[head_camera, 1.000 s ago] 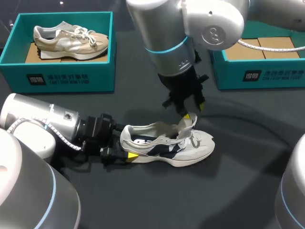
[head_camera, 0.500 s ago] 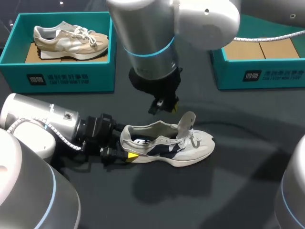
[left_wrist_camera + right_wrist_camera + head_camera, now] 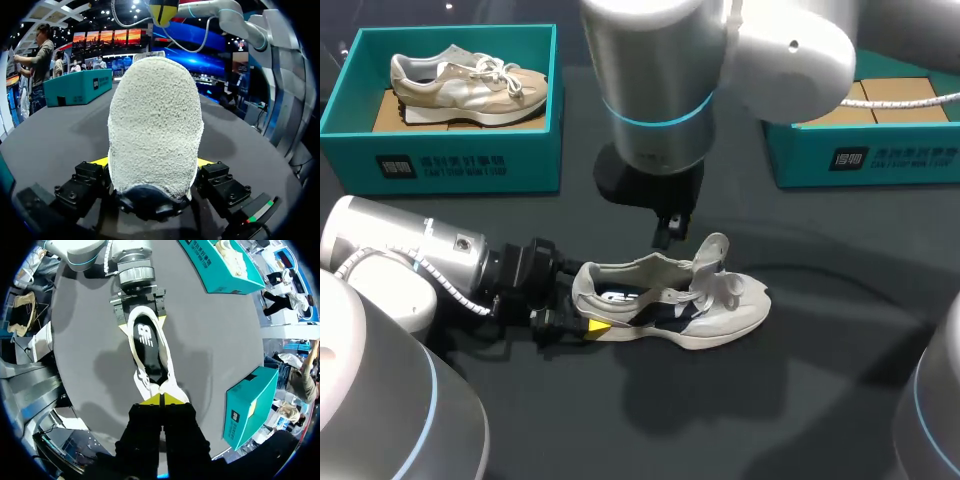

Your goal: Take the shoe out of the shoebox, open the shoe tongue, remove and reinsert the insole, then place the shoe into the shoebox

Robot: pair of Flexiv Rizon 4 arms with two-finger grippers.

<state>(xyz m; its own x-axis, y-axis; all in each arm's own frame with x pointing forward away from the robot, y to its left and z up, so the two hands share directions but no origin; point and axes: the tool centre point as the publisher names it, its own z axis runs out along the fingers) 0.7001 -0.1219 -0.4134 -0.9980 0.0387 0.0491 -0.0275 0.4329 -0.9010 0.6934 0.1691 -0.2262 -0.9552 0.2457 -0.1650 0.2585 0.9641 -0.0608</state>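
There are two shoes: one grey shoe (image 3: 670, 300) at the centre of the surface (image 3: 820, 380) and one beige shoe (image 3: 470, 82) at 10 o'clock. There are two teal boxes: the left shoebox (image 3: 470, 160) at 10 o'clock and the right shoebox (image 3: 880, 160) at 2 o'clock. There are two arms, the left arm (image 3: 410, 260) and the right arm (image 3: 660, 80), each with one tool: the left tool (image 3: 585, 308) and the right tool (image 3: 670, 228).

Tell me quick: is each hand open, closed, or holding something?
Left hand: closed on the heel of the shoe.
Right hand: closed, empty, above the shoe.

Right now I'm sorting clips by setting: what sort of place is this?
Likely a robot shoe-packing bench: teal shoeboxes on a dark table, one holding a beige shoe, and the left tool gripping a grey shoe.
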